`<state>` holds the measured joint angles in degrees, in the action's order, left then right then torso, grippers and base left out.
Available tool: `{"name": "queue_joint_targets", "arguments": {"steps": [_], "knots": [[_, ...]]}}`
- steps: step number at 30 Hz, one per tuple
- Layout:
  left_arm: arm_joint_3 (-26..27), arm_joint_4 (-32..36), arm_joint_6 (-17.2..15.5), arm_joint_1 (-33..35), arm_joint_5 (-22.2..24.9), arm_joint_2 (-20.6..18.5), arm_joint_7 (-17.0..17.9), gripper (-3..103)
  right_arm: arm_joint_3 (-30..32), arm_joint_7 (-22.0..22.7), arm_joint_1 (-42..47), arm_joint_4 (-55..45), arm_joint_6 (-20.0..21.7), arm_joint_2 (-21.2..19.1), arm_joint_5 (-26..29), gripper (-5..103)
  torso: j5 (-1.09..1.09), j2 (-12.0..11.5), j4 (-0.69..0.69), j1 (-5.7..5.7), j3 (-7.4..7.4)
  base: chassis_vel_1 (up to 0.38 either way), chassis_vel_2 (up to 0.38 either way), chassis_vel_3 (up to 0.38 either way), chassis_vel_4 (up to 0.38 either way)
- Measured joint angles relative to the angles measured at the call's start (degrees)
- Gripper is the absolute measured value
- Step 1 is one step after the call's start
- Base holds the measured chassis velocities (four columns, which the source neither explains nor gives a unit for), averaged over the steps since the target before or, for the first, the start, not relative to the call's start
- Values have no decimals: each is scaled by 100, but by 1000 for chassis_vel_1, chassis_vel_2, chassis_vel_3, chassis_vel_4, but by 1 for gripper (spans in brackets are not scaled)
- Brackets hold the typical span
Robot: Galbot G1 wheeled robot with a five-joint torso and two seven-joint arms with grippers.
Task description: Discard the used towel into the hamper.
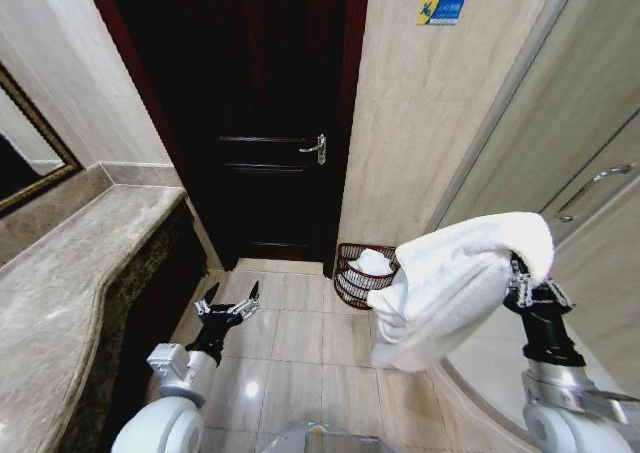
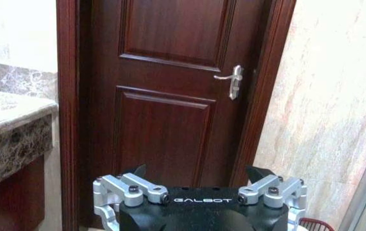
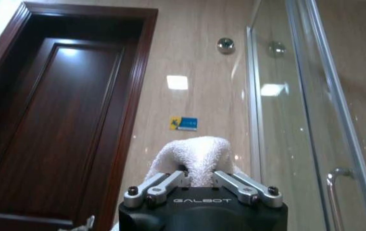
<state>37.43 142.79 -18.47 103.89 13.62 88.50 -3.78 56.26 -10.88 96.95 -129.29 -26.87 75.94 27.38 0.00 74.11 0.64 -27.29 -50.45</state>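
The white towel point(image 1: 455, 283) hangs in the air on the robot's right side, bunched and drooping in a thick fold from the right gripper point(image 1: 517, 276), whose fingers are clamped together on its upper end. In the right wrist view the same gripper point(image 3: 199, 174) shows its two metal fingers pinched on a tuft of the towel point(image 3: 192, 156), which stands up between them. The towel's lower end hangs above the tiled floor point(image 1: 300, 343), just in front of the hamper point(image 1: 350, 273) as the head camera sees it. The hamper, a reddish-brown openwork basket, stands on the floor against the beige tiled wall point(image 1: 420, 123), beside the dark wooden door point(image 1: 270, 123). Inside it lies another white cloth point(image 1: 370, 263), piled up to about the rim. The left gripper point(image 1: 228, 300) hangs low over the floor near the marble counter point(image 1: 70, 273), its fingers spread apart and holding nothing; in the left wrist view it point(image 2: 199, 175) points at the door point(image 2: 170, 96) and its lever handle point(image 2: 233, 81). A glass shower door point(image 3: 298, 120) stands at the robot's right
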Motion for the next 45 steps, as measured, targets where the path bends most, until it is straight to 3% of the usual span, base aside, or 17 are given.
{"name": "queue_joint_targets", "arguments": {"steps": [21,34,45], "knots": [[0,0,0,0,0,0,0,100,-266,126,-781,-301,-236,-306,-76,6,0,-1,1,0,0,0,0,0,0],[0,0,0,0,0,0,0,100,-305,305,-1244,-615,120,-671,100,6,0,-1,1,0,1,0,0,0,0],[0,0,0,0,0,0,0,100,-420,479,-1369,-697,623,-609,-4,6,0,-1,1,0,1,0,0,0,0]]}}
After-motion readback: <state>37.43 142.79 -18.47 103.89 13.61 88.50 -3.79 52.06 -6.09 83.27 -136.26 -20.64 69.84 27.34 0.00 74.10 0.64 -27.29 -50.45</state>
